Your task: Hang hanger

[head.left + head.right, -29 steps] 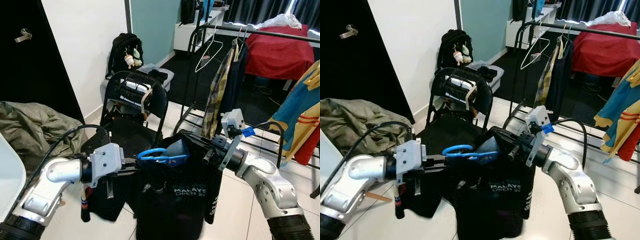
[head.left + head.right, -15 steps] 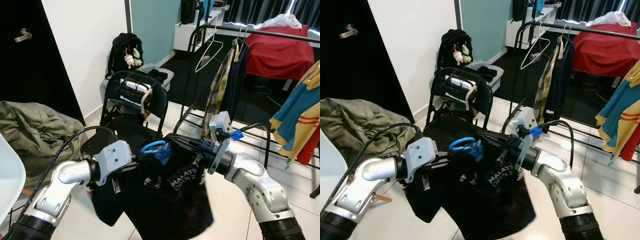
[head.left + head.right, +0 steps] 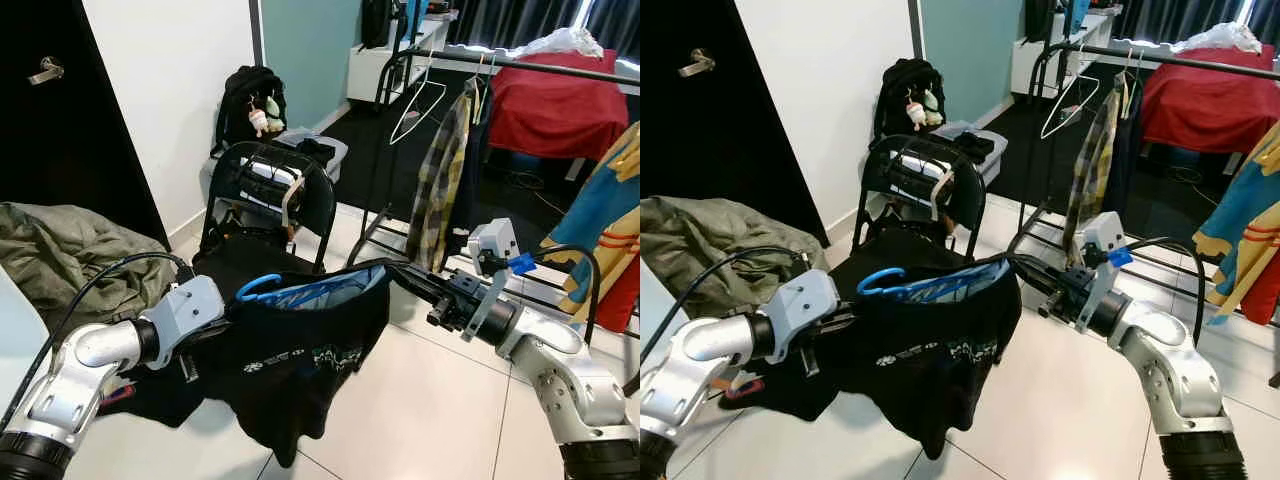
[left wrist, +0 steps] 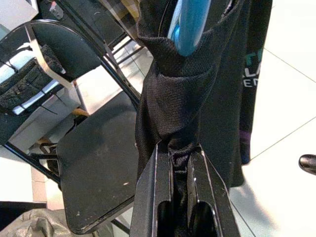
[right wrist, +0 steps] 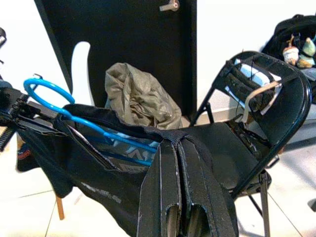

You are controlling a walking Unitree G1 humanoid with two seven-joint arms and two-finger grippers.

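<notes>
Both grippers are clamped on cloth: the left gripper (image 4: 180,163) has its 2 black fingers pinched on a bunched fold of the black T-shirt (image 3: 300,365) just below the hanger, and the right gripper (image 5: 178,165) is closed on the opposite shoulder of the same shirt. Between them the shirt is stretched out flat in the air, above the tiled floor (image 3: 430,400) and in front of the black folding chair (image 3: 270,200), with the blue hanger (image 3: 290,291) lying inside its neck and the hook (image 3: 880,280) poking out toward the left gripper. Judging from this, the step in hand is the dressing of the hanger or the carry, not the hanging itself: the clothes rack (image 3: 520,62) stands well apart, behind the right arm. The next move probably calls for a turn toward that rack, with the hook lifted clear of the fabric so it can catch the rail beside the white hanger (image 3: 418,100) already there. Most of the blue hanger is buried in the shirt, so whether both of its arms sit in the shoulders cannot be told. Neither gripper visibly touches the plastic, and the hook's far side is blurred.
</notes>
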